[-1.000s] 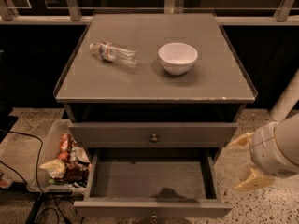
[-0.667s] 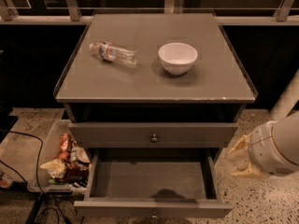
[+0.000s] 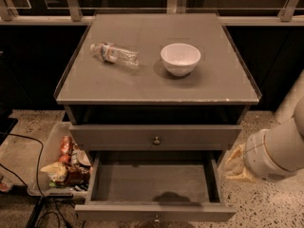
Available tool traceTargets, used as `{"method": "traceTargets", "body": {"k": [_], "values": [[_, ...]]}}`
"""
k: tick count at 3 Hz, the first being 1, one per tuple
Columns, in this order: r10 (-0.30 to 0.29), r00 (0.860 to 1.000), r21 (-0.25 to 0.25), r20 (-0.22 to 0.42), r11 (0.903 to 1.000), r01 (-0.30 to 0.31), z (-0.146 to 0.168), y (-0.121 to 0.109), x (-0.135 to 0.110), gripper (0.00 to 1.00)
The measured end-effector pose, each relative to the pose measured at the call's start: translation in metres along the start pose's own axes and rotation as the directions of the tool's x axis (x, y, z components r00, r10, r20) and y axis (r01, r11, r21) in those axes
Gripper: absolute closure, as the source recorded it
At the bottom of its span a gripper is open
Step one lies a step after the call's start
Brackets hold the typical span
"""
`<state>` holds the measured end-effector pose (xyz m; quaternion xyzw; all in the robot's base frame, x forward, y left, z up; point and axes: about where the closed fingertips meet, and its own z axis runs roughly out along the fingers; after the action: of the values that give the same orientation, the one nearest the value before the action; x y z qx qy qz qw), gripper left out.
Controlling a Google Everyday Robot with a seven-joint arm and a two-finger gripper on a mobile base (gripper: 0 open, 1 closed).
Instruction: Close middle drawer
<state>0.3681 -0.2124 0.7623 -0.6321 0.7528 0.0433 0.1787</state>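
The middle drawer [image 3: 154, 182] is pulled far out below the shut upper drawer [image 3: 156, 137]. It is wide, shallow and empty, and its front panel with a small round knob [image 3: 156, 217] lies at the bottom edge of the view. My gripper [image 3: 235, 165], tan at the end of a white arm [image 3: 278, 151], hangs just to the right of the open drawer's right side wall, level with the drawer's inside. It holds nothing that I can see. The lowest drawer is out of view.
On the cabinet top [image 3: 223, 80] lie a plastic water bottle [image 3: 115, 54] on its side and a white bowl [image 3: 180, 58]. A clear bin of snack packets [image 3: 64, 163] stands on the floor to the left, with black cables [image 3: 33, 175] beside it.
My gripper has drawn in and turned a little beside the drawer's right wall. The drawer stays pulled out as before.
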Motion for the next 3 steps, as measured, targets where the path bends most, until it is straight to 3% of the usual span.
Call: {"method": "traceTargets", "body": {"k": [1, 2, 3], "values": [[0.036, 0.998, -0.039, 0.044, 0.9987, -0.034, 0.056, 0.013, 0.011, 1.00], [0.040, 0.994, -0.012, 0.102, 0.9992, -0.039, 0.108, 0.025, 0.021, 1.00], [0.060, 0.991, 0.017, 0.121, 0.9979, -0.062, 0.155, 0.036, 0.036, 1.00]]}}
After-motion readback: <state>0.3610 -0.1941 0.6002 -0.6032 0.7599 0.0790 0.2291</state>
